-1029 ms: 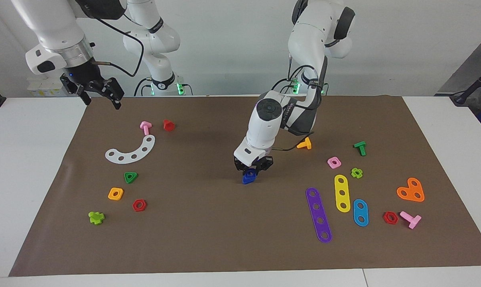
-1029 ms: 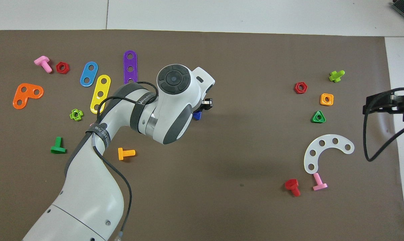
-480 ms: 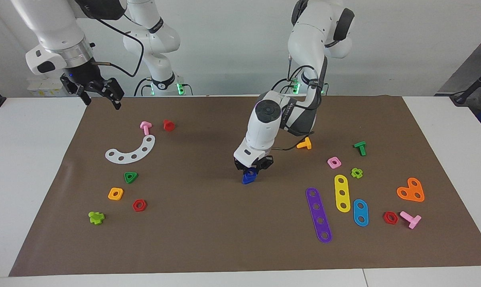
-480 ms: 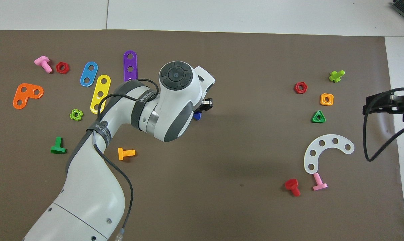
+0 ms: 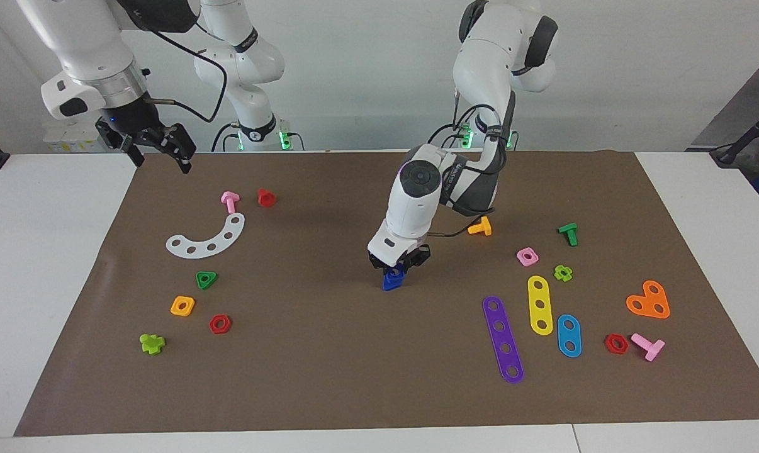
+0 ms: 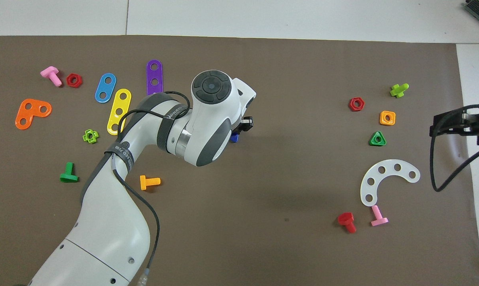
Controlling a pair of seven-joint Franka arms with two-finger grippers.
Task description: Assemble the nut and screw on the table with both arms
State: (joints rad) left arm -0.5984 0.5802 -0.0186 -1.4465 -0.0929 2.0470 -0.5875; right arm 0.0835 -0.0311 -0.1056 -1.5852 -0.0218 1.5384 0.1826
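Two arms: left gripper [image 5: 396,267] bent down mid-mat, clamping blue screw [image 5: 392,279]; right gripper [image 5: 158,150] raised, wide.

The left arm [image 5: 417,201] straightens slightly: its wrist joint stands more upright than a second ago, shifted toward twelve o'clock in the overhead view. Its tool [image 5: 397,269], closed on the blue piece [image 5: 392,279], stays at the same height above the brown mat [image 5: 329,352].
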